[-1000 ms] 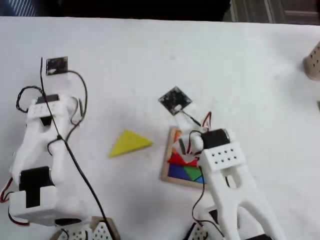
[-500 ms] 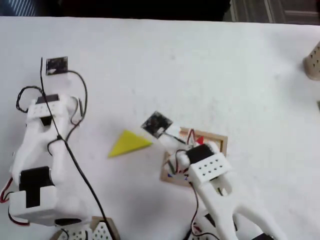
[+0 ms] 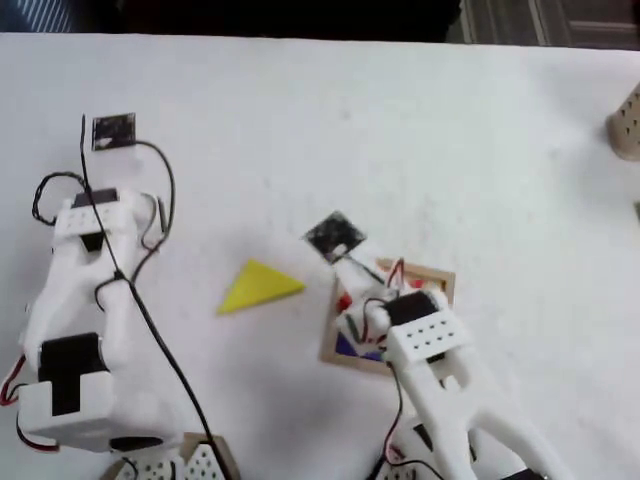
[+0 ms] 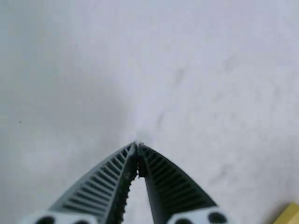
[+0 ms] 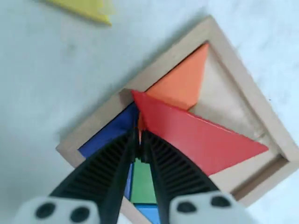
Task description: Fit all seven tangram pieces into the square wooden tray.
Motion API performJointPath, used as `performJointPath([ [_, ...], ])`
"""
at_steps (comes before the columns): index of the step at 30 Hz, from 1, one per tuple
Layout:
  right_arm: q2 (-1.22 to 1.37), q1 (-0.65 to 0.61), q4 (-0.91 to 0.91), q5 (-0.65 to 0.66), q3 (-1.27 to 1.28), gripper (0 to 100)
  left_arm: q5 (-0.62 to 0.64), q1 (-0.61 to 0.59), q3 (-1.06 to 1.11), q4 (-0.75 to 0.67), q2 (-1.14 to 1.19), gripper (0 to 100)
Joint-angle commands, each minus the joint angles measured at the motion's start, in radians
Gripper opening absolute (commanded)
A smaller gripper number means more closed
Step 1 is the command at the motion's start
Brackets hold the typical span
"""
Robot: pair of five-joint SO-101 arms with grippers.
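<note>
The square wooden tray (image 5: 247, 91) holds an orange triangle (image 5: 184, 81), a blue piece (image 5: 110, 133), a green piece (image 5: 142, 186) and a large red triangle (image 5: 196, 135). The red triangle lies aslant, with one corner up on the tray's rim. My right gripper (image 5: 139, 134) is shut, its tips against the red triangle's edge. From above, the right arm (image 3: 425, 340) covers most of the tray (image 3: 437, 277). A yellow triangle (image 3: 258, 286) lies on the table left of the tray. My left gripper (image 4: 137, 148) hangs shut over bare white table, far from the tray.
The left arm (image 3: 80, 270) rests folded at the table's left side with a black cable looping around it. A perforated tan object (image 3: 626, 125) stands at the right edge. White tabletop lies open behind the tray.
The right arm drew back toward the table's front and swung left, then slightly right, uncovering the tray's far rim and covering the pieces. The left arm and the yellow triangle stayed put.
</note>
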Motion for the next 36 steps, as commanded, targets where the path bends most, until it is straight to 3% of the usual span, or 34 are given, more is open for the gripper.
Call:
performJointPath([
  [1,-0.027,0.054,-0.035,-0.015,-0.005,1.8,0.009,-0.004,-0.003,-0.025,-0.051,2],
  [14,-0.028,0.163,-0.082,-0.008,0.000,1.8,0.009,-0.004,-0.003,-0.025,-0.051,2],
  [27,0.019,0.166,-0.163,-0.005,0.008,1.8,0.009,-0.004,0.018,-0.064,-0.051,2],
  [30,0.104,0.165,-0.205,0.046,-0.005,1.8,0.009,-0.004,0.018,-0.063,-0.051,2],
  [36,0.160,0.176,-0.143,0.049,-0.080,1.8,0.009,-0.005,0.018,-0.060,-0.051,2],
])
